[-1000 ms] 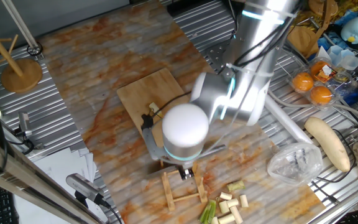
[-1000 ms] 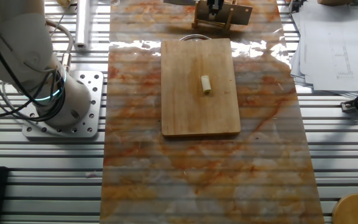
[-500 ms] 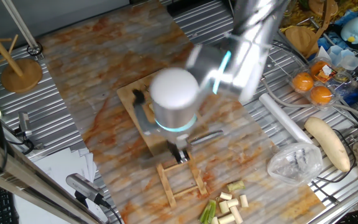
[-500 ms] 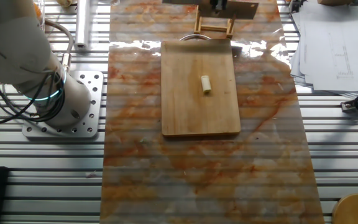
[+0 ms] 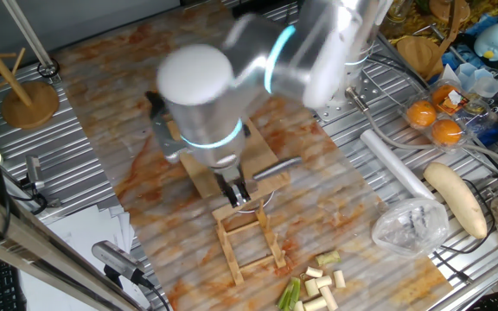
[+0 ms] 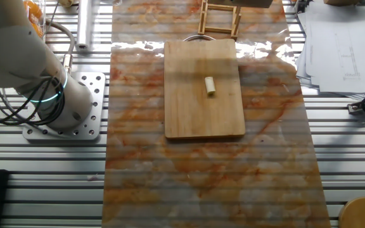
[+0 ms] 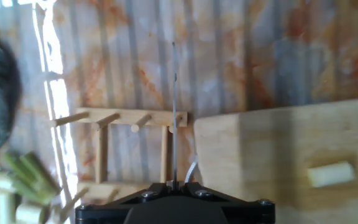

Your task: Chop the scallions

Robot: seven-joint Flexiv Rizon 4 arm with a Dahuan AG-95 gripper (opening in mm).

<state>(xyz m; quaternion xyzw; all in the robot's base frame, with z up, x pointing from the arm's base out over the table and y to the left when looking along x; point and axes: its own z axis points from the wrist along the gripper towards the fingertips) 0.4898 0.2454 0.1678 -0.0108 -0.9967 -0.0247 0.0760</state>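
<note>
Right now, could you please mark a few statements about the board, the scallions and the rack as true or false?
1. One scallion segment lies on the cutting board. True.
2. That segment is chopped into bits. False: it is whole.
3. The wooden rack stands on the board. False: it stands on the table, past the board's end.
4. More scallion pieces lie off the board, beside the rack. True.
5. The tool holds a thin blade. True.

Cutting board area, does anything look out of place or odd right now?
Nothing is damaged or spilled. One scallion piece lies alone on the cutting board, while the other scallions are off the board on the table, beyond the wooden rack.
</note>
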